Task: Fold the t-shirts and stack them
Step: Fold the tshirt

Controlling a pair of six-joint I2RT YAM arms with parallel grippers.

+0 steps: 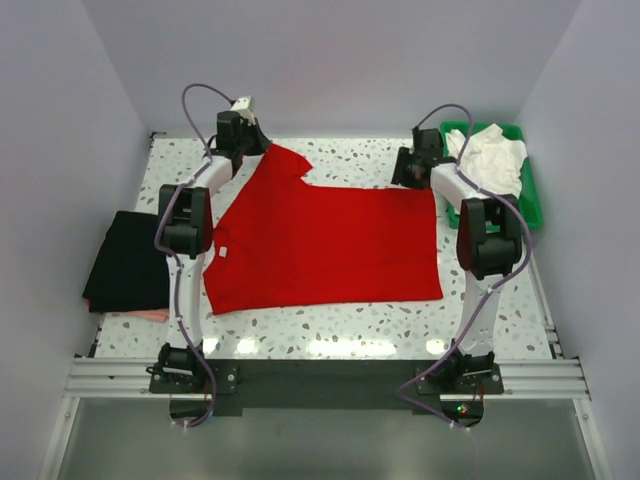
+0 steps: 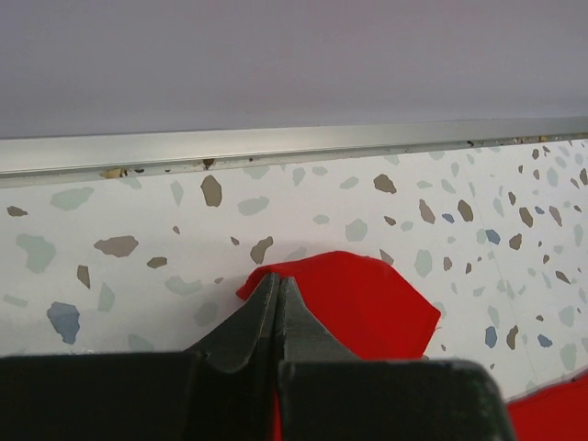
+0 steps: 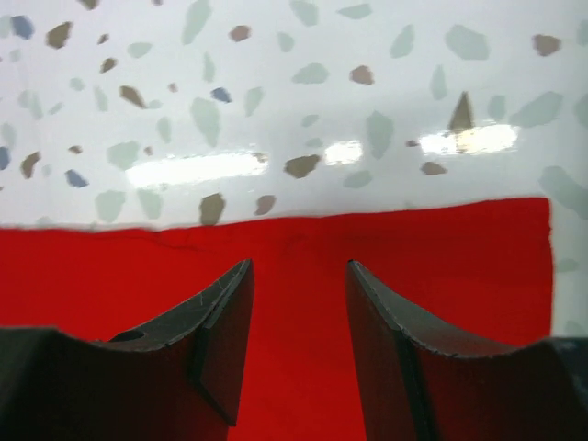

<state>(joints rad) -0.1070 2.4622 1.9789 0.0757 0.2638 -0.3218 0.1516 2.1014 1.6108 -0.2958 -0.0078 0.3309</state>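
Red t-shirt: and here it is, the red t-shirt [image 1: 330, 245], spread flat across the middle of the speckled bench [image 1: 330, 325], collar end to the left, hem to the right.
Neck label: a small white neck label [image 1: 224, 252] sits at the collar end, just beside the left arm. Its print is too small to read.
Left pincer: out at the far left, the left pincer [image 1: 262, 150] is clamped down on the edge of the far sleeve [image 1: 288, 160].
Left wrist view: up close, the jaws are pressed tight together. The red cloth [image 2: 367, 308] peaks up right at the tips, and a sliver of red shows between the fingers [image 2: 243, 335] lower down. A metal rail [image 2: 276, 147] runs along the bench's far edge behind.
Right pincer: over at the far right corner of the shirt, the right pincer [image 1: 408, 175] stands part open, nothing held.
Right wrist view: both fingers [image 3: 220, 322] sit over red cloth, just inside the shirt's far edge, with the corner [image 3: 542, 211] off to the right. Whether the tips touch the cloth, I cannot tell.
Black t-shirt: a black t-shirt [image 1: 128, 262] lies folded at the bench's left edge, apart from the red one, with a pale pink strip [image 1: 150, 315] peeking out under its near side.
White t-shirts: the white t-shirts [image 1: 490, 155] are heaped crumpled in the green tray [image 1: 535, 205] at the far right. Any print on them is too small to tell.
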